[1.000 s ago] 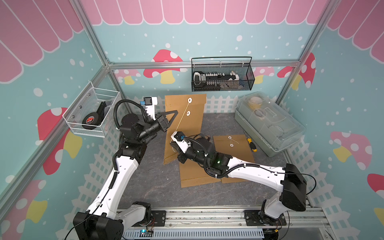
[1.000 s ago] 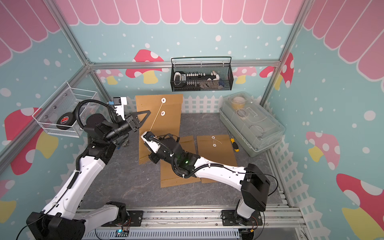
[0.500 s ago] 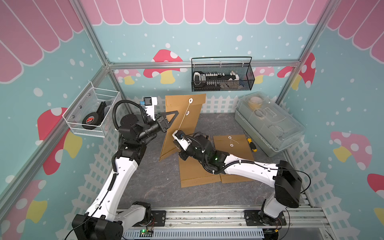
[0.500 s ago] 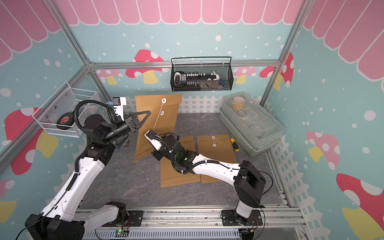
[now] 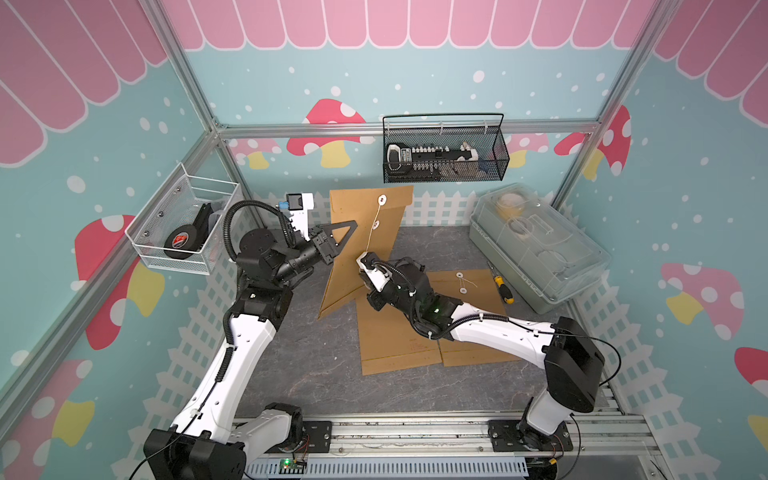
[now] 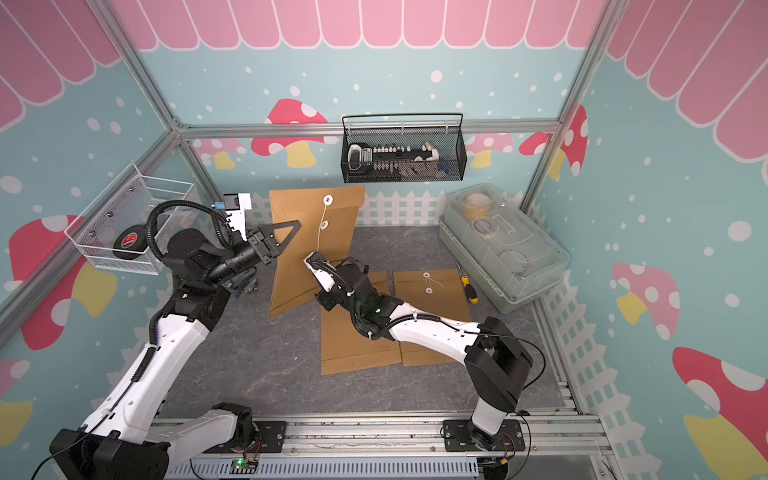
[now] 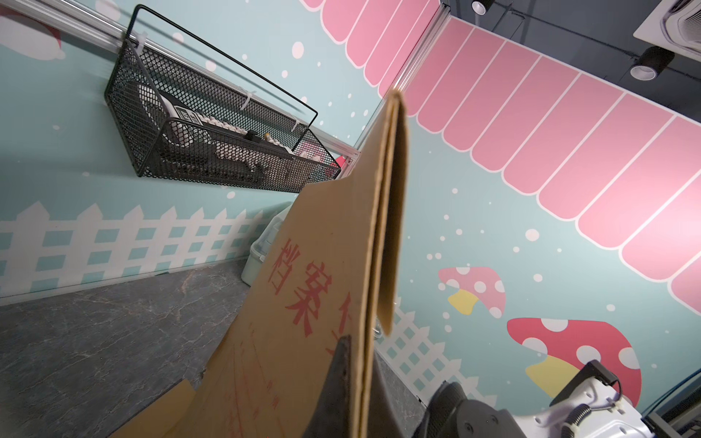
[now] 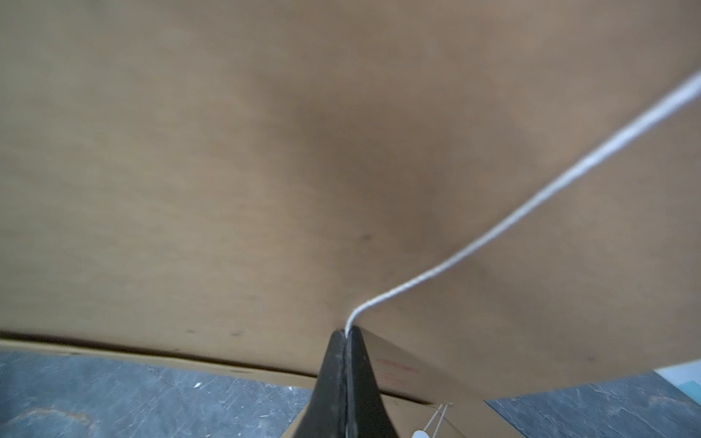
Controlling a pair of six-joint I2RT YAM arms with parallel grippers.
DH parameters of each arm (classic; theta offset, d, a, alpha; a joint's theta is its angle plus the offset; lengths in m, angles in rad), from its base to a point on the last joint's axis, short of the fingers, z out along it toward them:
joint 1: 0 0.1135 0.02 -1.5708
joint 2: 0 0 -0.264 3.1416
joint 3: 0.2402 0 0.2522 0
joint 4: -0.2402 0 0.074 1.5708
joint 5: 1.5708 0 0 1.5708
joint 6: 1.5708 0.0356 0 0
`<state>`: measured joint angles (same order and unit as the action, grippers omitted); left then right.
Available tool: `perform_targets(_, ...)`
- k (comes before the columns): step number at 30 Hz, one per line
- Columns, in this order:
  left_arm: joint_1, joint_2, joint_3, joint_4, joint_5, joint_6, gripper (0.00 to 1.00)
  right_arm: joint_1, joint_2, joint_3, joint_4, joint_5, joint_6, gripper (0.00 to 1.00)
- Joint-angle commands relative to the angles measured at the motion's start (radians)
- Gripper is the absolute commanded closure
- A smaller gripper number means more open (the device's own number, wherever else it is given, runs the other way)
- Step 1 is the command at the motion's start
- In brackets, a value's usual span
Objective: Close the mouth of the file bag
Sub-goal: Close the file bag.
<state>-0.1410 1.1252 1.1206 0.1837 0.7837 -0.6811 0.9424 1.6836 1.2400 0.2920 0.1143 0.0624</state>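
two arms are seen over a grey marbled counter (image 5: 311,374).
- a clear lidded box (image 5: 536,245) is set at the far right of the counter.
- the file bag (image 5: 349,282) is held upright and tilted near the far middle. its lowest corner appears to touch the counter. red characters are printed on the face shown in the left wrist view. the flap is folded over the top edge and stands slightly off the body there.
- a flat bag (image 5: 390,345) and a second flat bag (image 5: 482,299) are laid side by side under the right arm.
- a black mesh basket (image 5: 444,162) is hung on the back wall, and a white wire basket (image 5: 145,245) on the left wall, with a tape roll (image 5: 180,243) inside.
- the left tool (image 5: 353,225) is clamped shut on the file bag's side edge, in its upper half.
- the right tool (image 8: 347,337) is pinched fully closed on a white string (image 8: 531,197), close in front of the bag's face.
- a yellow-handled screwdriver (image 5: 500,286) is laid between the second flat bag and the box.
- the string is run from the upper disc (image 5: 381,200) on the flap, past the lower disc (image 5: 375,225), down to the right tool.
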Motion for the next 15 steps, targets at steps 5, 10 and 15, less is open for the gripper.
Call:
perform_targets(5, -0.008, -0.03, 0.033, 0.056, 0.033, -0.04, 1.0, -0.081, 0.023, -0.034, 0.084, 0.015, -0.016, 1.0)
perform_targets(10, -0.007, -0.031, 0.036, 0.058, 0.038, -0.045, 1.0, -0.108, 0.019, -0.033, 0.089, 0.022, -0.021, 1.0)
perform_targets(15, -0.006, -0.031, 0.031, 0.082, 0.045, -0.073, 1.0, -0.14, 0.017, -0.037, 0.092, 0.043, -0.022, 1.0)
